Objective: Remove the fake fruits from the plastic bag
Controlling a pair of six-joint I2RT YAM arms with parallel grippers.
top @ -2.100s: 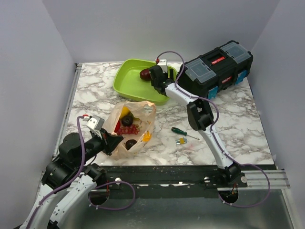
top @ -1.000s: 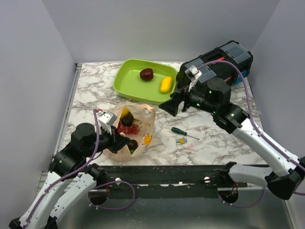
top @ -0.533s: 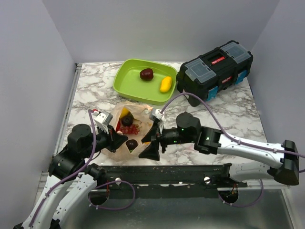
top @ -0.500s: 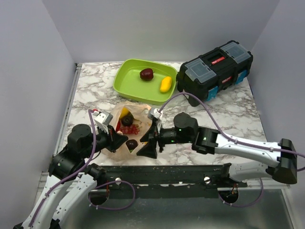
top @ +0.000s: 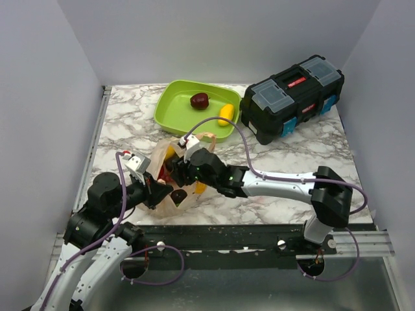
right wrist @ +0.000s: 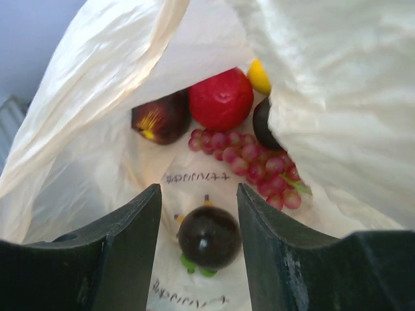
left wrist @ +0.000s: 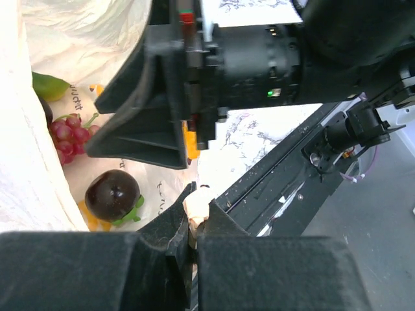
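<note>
While outstretched, right gripper (right wrist: 198,204) inside plastic bag (right wrist: 97,84)

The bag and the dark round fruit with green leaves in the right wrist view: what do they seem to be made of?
The plastic bag: thin translucent plastic film, judging by its creases, its sheen and the light passing through. The dark round fruit: probably hard moulded plastic, glossy, with a sharp highlight.
</note>
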